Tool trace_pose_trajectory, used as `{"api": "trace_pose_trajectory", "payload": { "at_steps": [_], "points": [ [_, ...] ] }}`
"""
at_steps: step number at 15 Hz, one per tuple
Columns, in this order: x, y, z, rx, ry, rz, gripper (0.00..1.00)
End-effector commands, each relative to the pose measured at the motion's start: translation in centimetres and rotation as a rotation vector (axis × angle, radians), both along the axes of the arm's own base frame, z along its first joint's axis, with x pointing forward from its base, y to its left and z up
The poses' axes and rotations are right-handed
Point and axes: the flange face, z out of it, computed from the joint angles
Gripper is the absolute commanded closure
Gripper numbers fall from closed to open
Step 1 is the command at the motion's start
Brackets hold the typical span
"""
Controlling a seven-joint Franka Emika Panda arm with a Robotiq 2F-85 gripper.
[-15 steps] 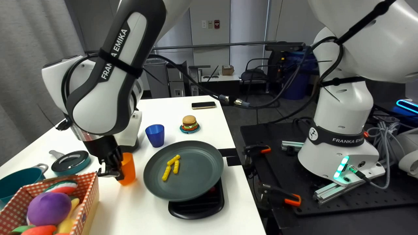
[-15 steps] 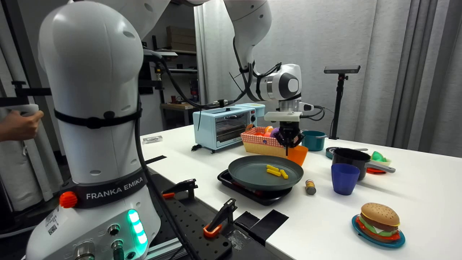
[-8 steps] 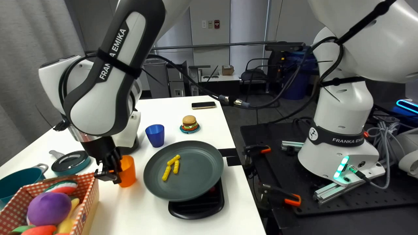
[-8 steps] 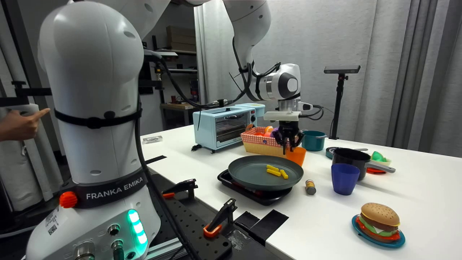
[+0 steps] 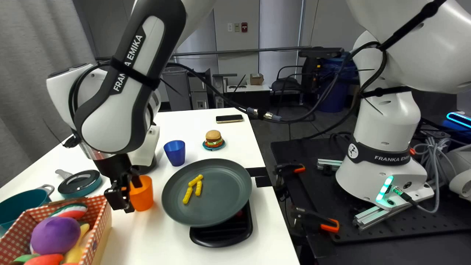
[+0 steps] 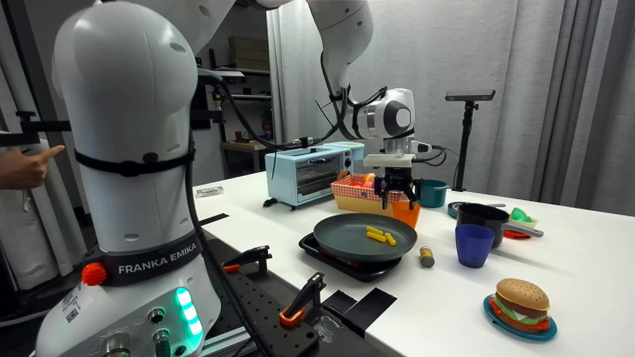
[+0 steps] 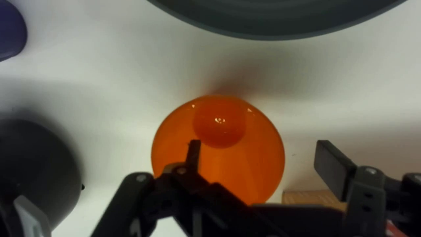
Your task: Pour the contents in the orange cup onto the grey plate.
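Table [image 5: 143,239], one orange cup [image 5: 142,197], three sticks [image 5: 198,187]

– In an exterior view, what lies on the round dark grey plate [image 5: 224,198]?

– Three short yellow sticks [image 5: 187,195]. Near the plate's left rim, on the flat white table [image 5: 132,241], stands the tapered orange plastic cup [image 5: 144,198]; behind both, the tapered blue plastic cup [image 5: 175,154].

1. An exterior view faces across the table [image 5: 191,125], robot base [image 5: 384,173] right.
2. An exterior view faces the oven [image 6: 307,173], robot base near left.
3. Wrist view: downward, close over the orange cup [image 7: 230,154].
4. All share it.
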Motion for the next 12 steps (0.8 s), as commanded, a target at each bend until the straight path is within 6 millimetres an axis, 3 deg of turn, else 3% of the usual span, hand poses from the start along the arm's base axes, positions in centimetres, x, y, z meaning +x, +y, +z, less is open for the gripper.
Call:
{"api": "trace_pose_trajectory", "payload": {
  "at_steps": [1,12],
  "points": [
    [0.4,0.0,0.4,-0.016,-0.021,-0.022,0.0],
    [-1.0,-0.3,3.8,-0.041,-0.049,-0.04,0.0]
  ]
}}
